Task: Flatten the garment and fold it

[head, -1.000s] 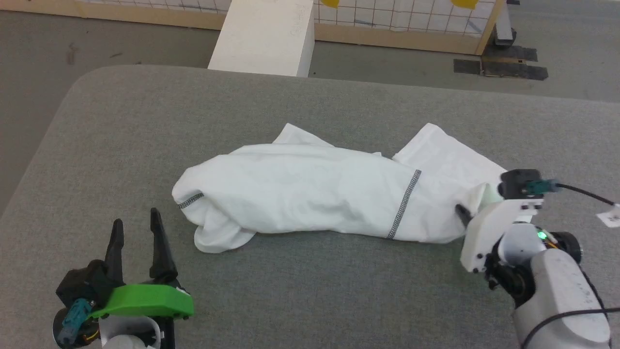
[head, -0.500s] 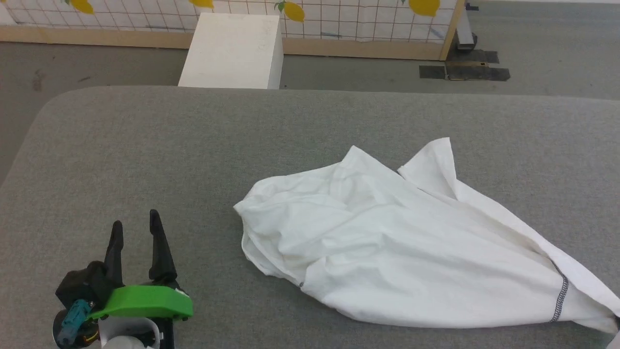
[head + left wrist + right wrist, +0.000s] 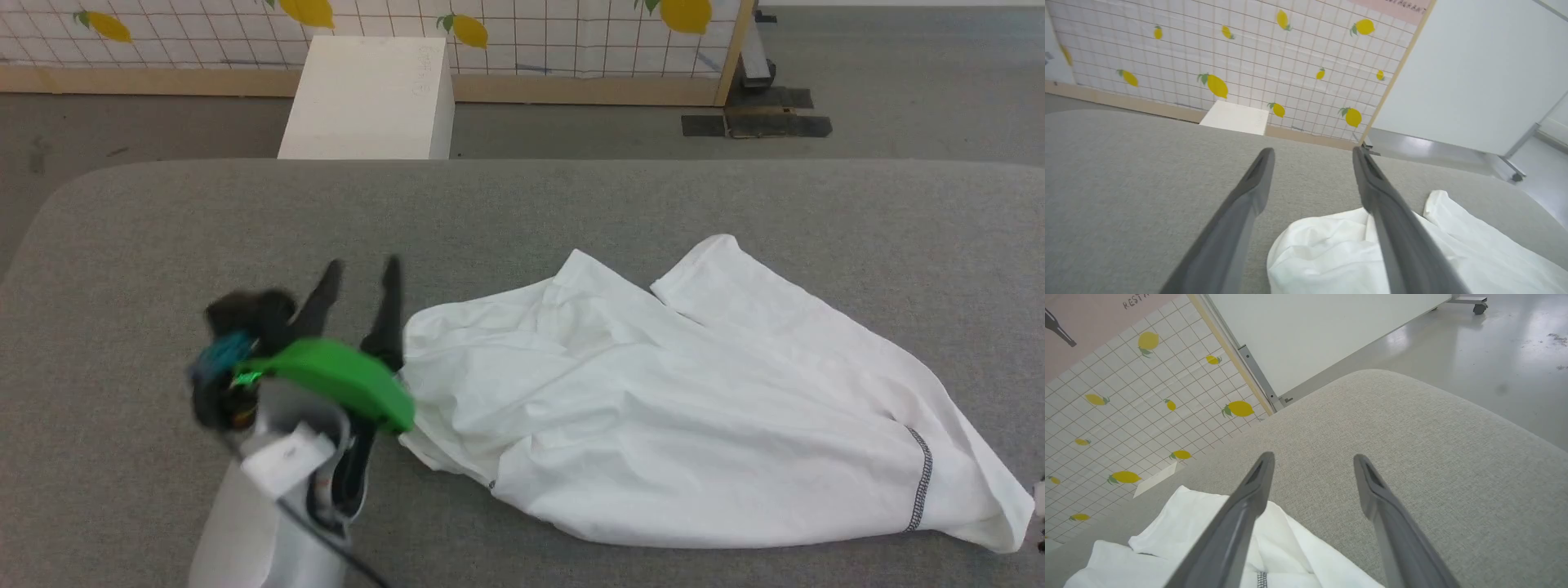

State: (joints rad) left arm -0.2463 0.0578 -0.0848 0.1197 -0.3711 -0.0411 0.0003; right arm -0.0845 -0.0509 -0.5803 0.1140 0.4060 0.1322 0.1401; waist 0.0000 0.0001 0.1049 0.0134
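The garment [image 3: 694,425] is a white T-shirt lying rumpled and partly spread on the grey padded table [image 3: 571,204], with a dark stitched seam near its right end. My left gripper [image 3: 362,265] hovers open at the garment's left edge, its right finger beside the bunched cloth. In the left wrist view the left gripper [image 3: 1312,150] has its jaws wide apart, and the garment [image 3: 1331,253] lies low between and under the fingers. The right gripper [image 3: 1313,456] is open and empty, and the garment [image 3: 1126,563] lies below and to the left of its fingers.
A white rectangular box [image 3: 367,98] stands on the floor just past the table's far edge. Behind it is a tiled panel with lemon prints [image 3: 571,33] and a dark floor plate [image 3: 755,122]. The table's rounded corner [image 3: 49,220] is at the far left.
The right gripper was shut on the garment's right end, dragged it rightward, then opened and let go. The left gripper moved forward and right to the garment's left edge. The head camera shifted.
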